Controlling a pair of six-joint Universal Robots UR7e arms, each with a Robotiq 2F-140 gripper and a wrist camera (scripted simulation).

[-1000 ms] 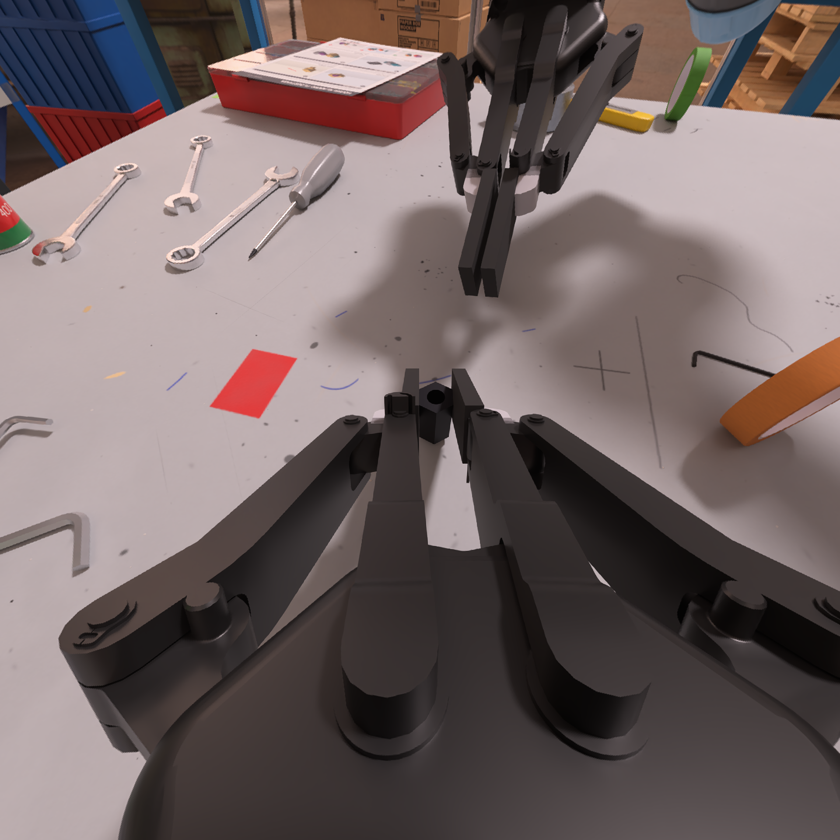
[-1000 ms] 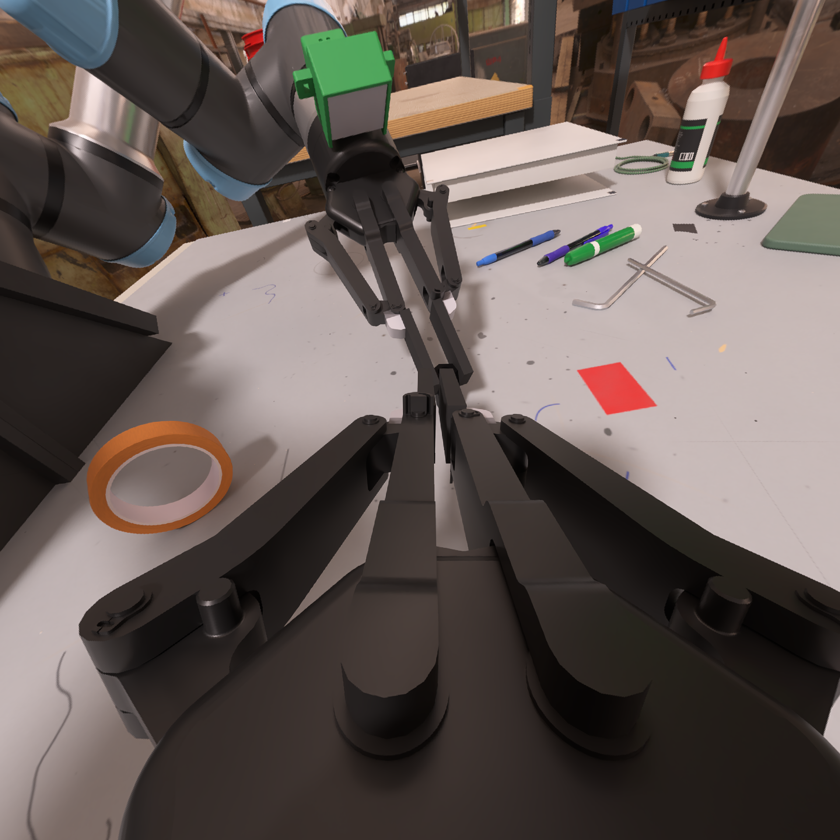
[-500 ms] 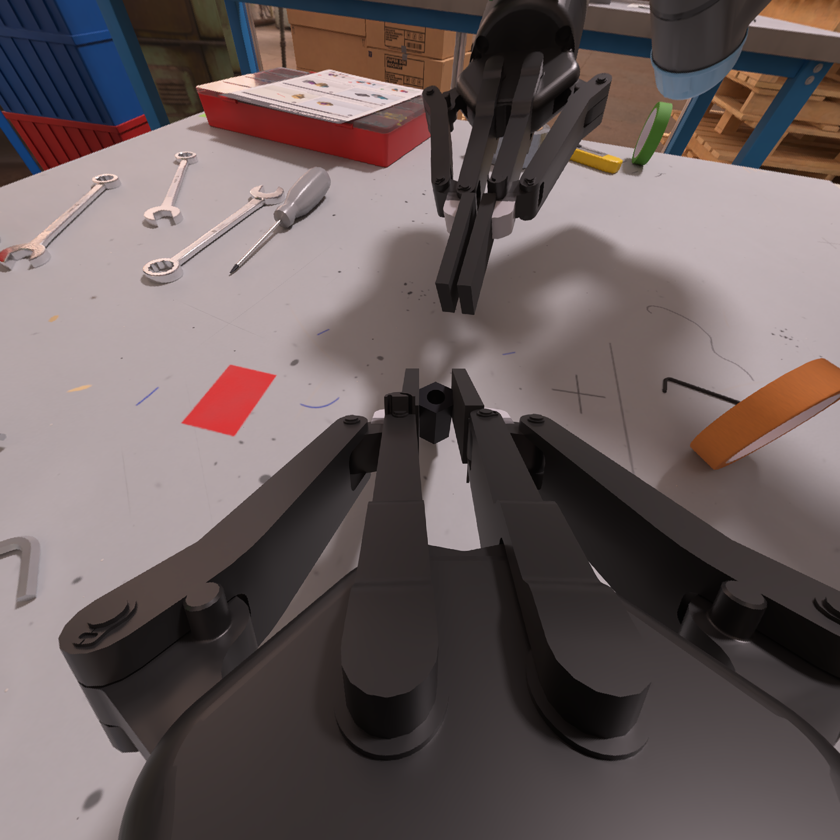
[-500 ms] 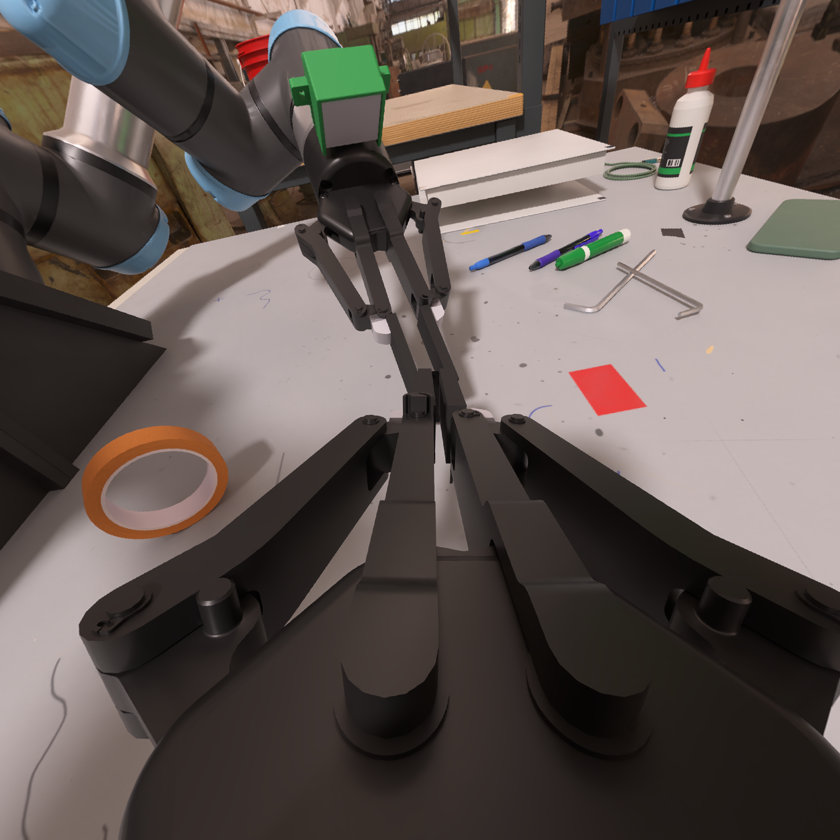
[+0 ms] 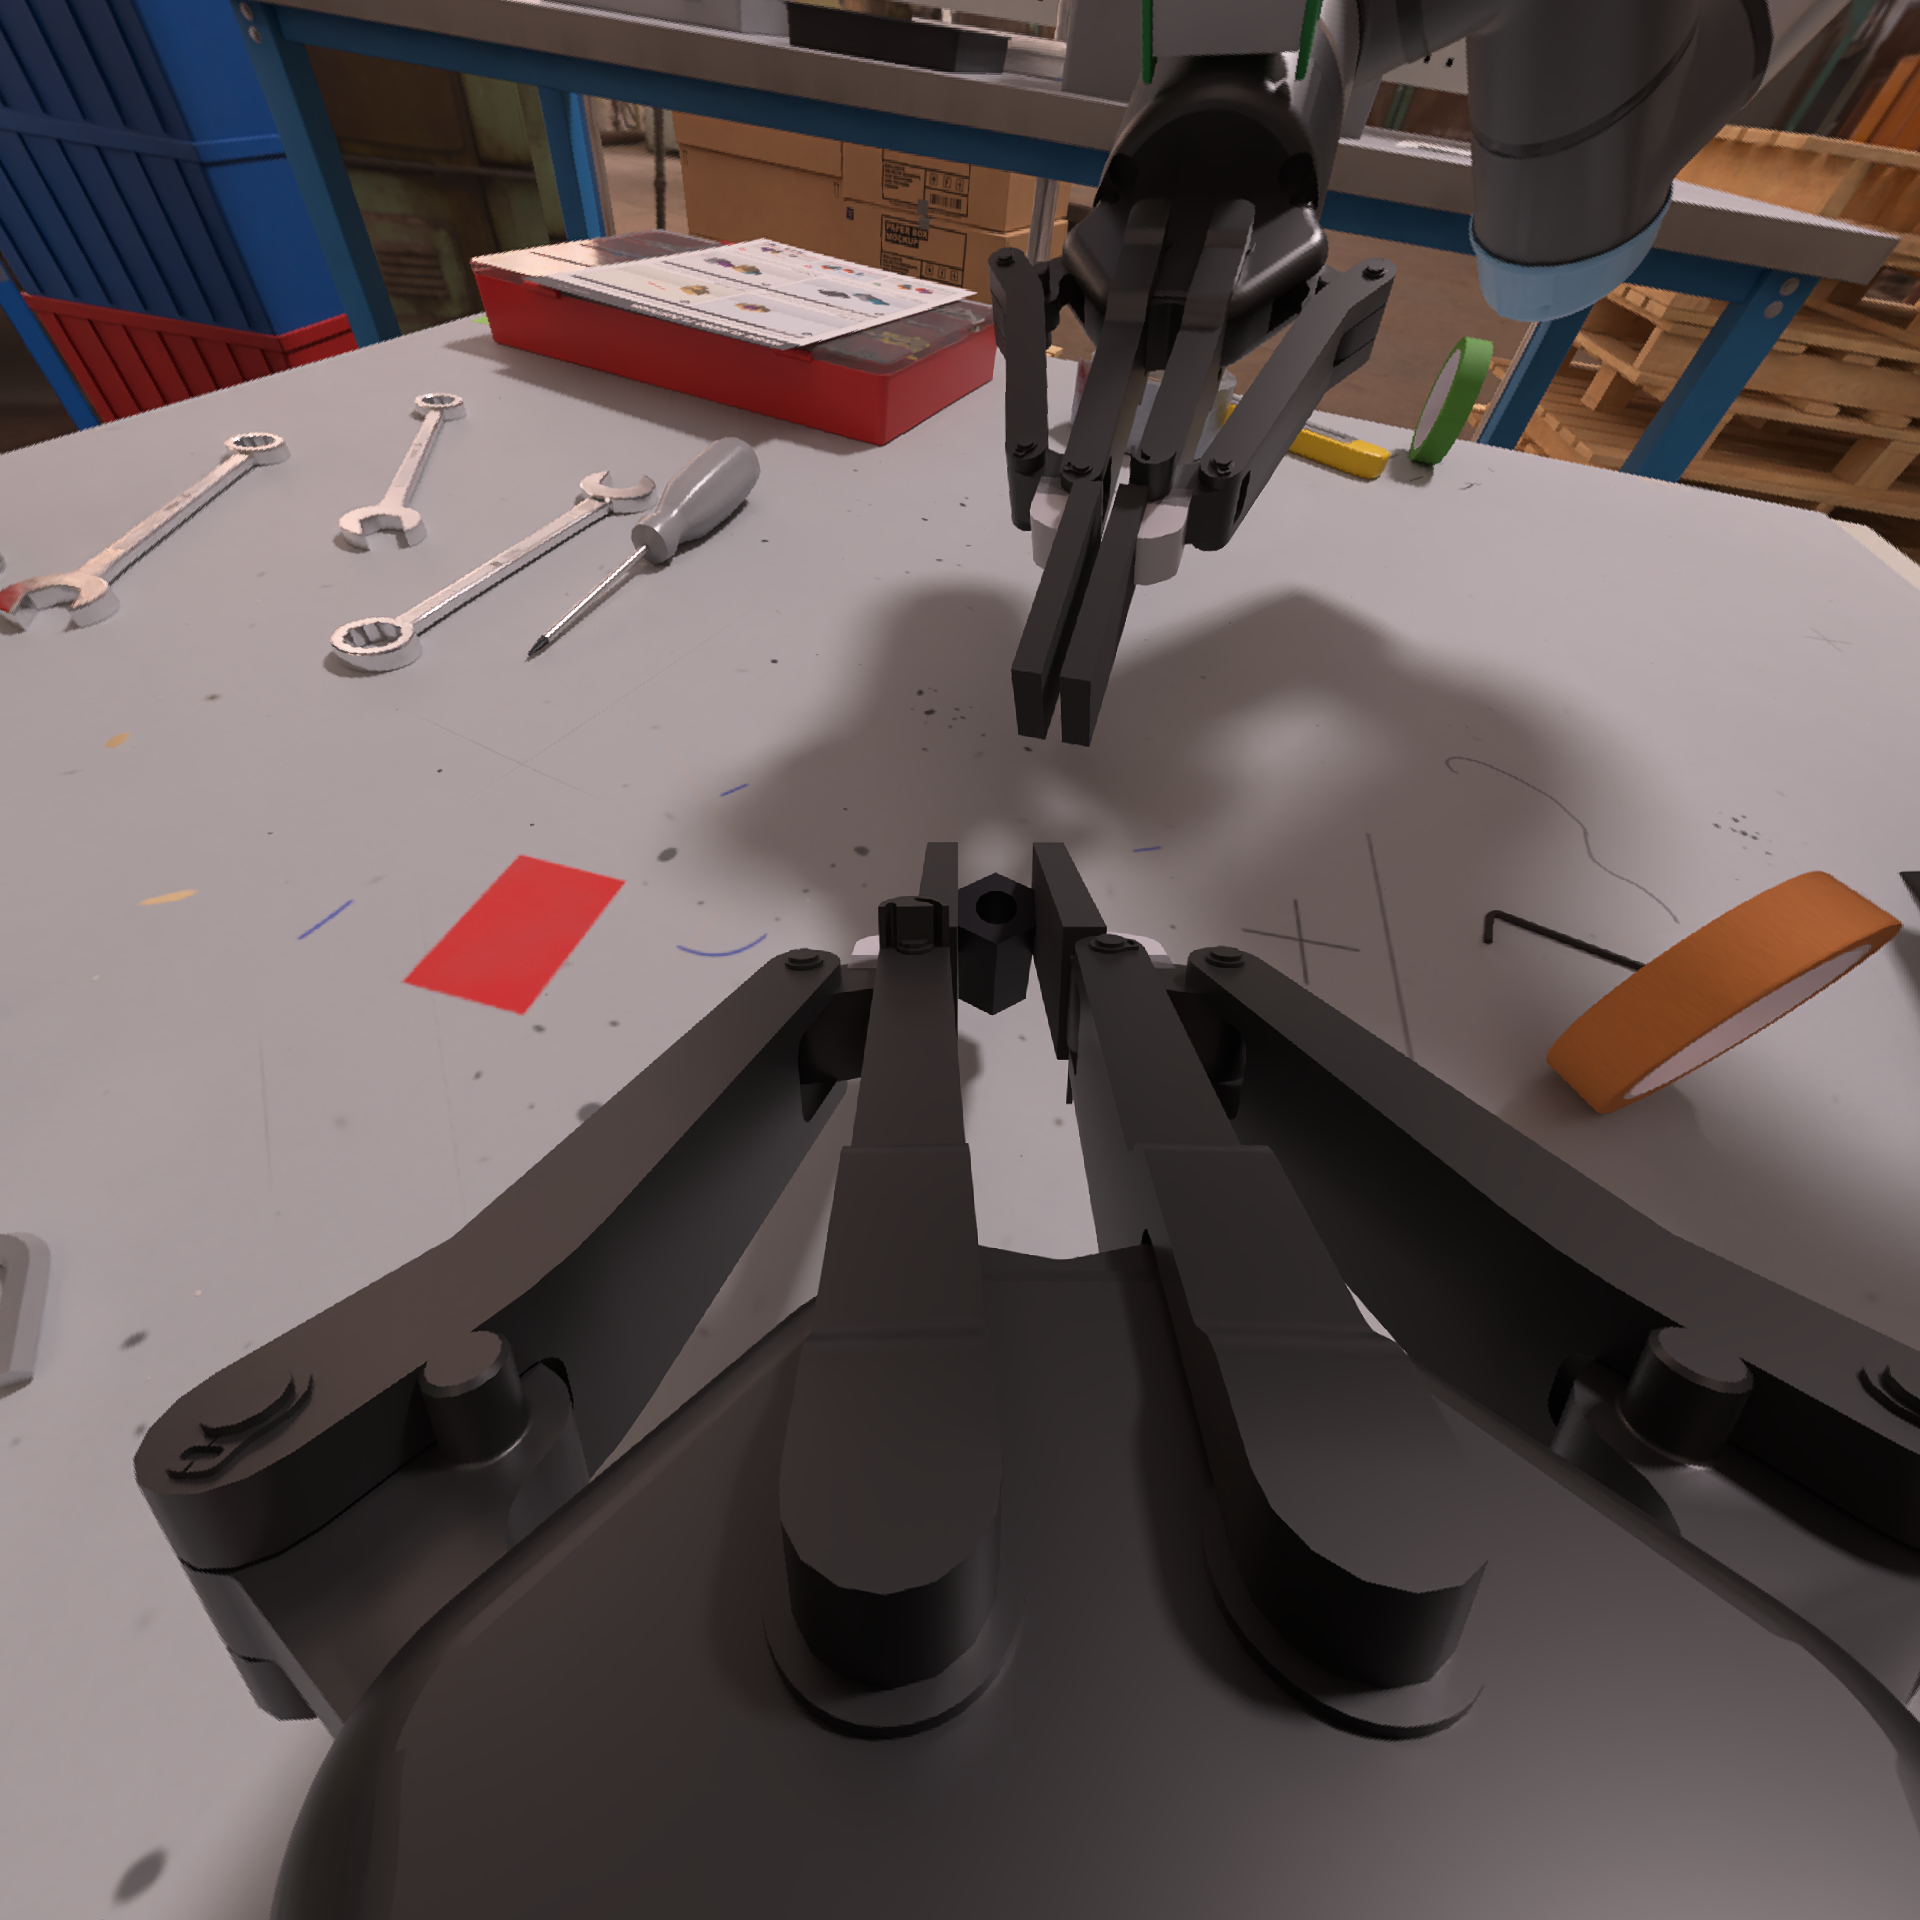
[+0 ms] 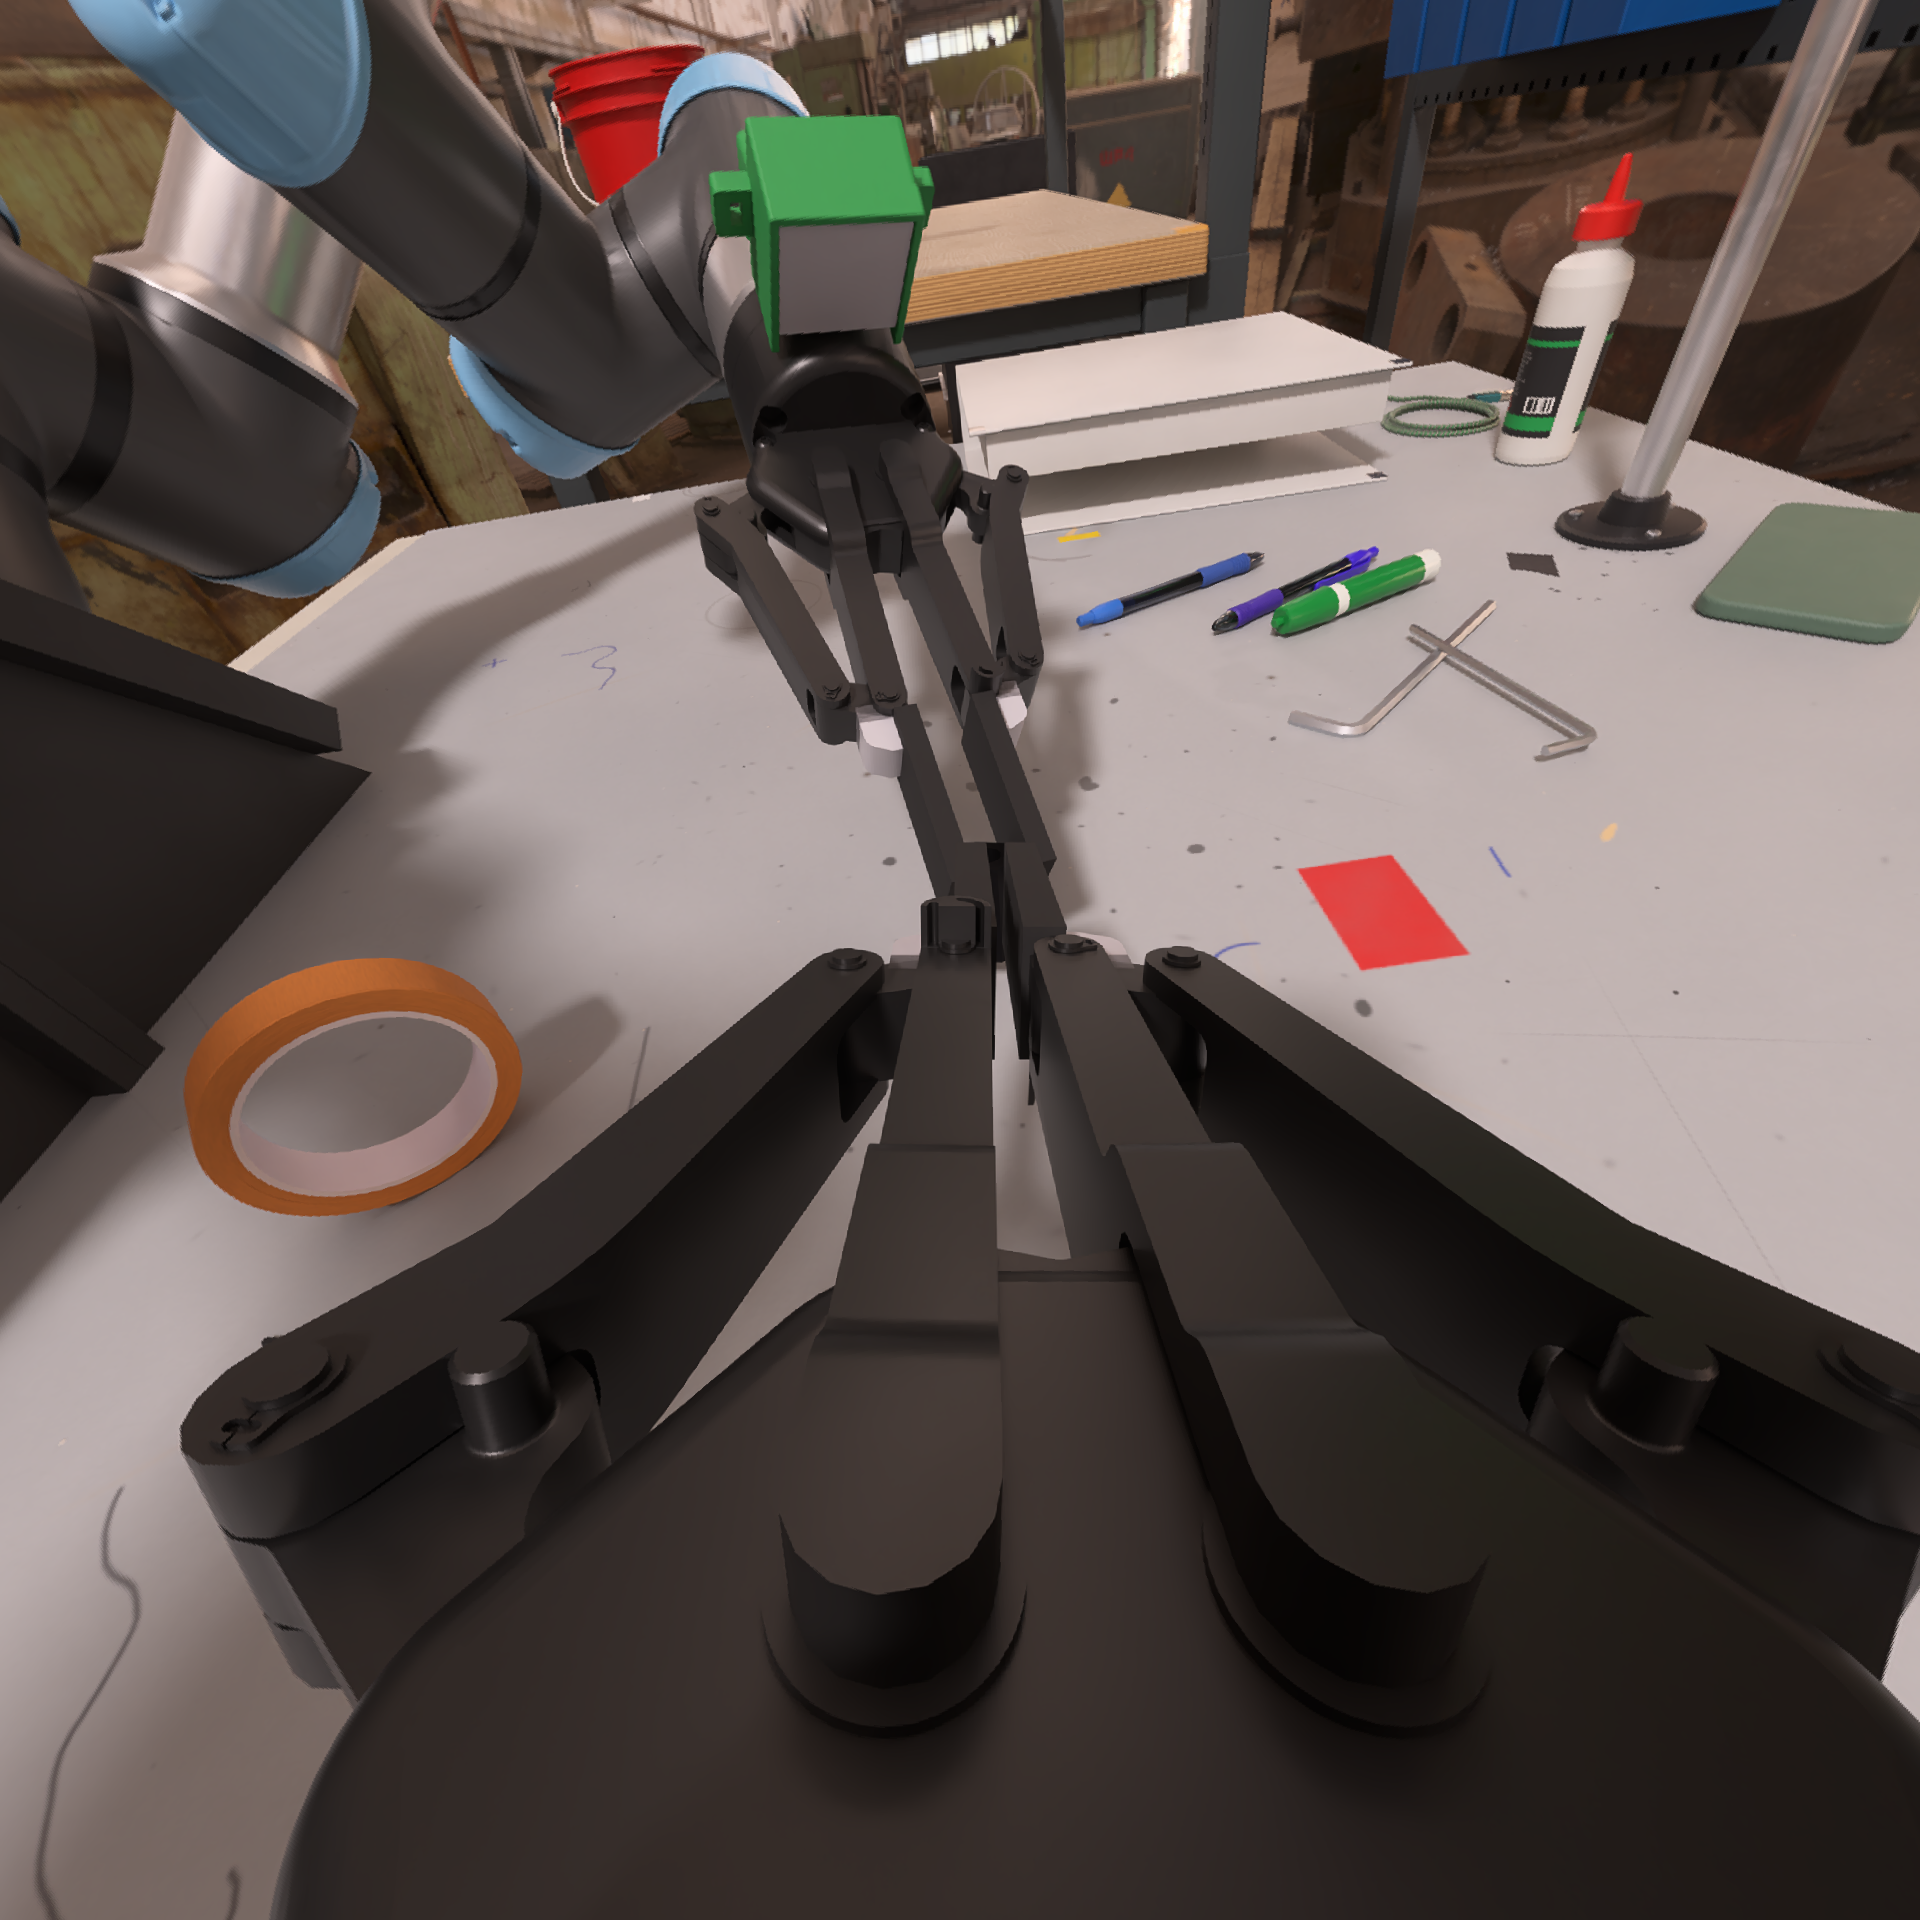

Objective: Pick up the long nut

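Long nut (image 5: pixel 992 940), black and hexagonal, sat clamped between the left gripper (image 5: pixel 992 883) fingertips, seemingly clear of the grey table (image 5: pixel 312 1091), so the lift looked largely done. Its long axis stood roughly upright, across the fingers, bore facing up. Beyond it, the right gripper (image 5: pixel 1051 717) hung clenched on nothing.

Workshop/warehouse floor: grey desk (image 5: pixel 1351 644) scattered with combination wrenches (image 5: pixel 488 571), a screwdriver (image 5: pixel 665 520), hex keys (image 6: pixel 1455 686), tape rolls (image 6: pixel 353 1086) and a red parts case (image 5: pixel 727 353), with blue steel racking (image 5: pixel 125 187), cardboard boxes (image 5: pixel 831 197) and wooden pallets (image 5: pixel 1787 416) behind.
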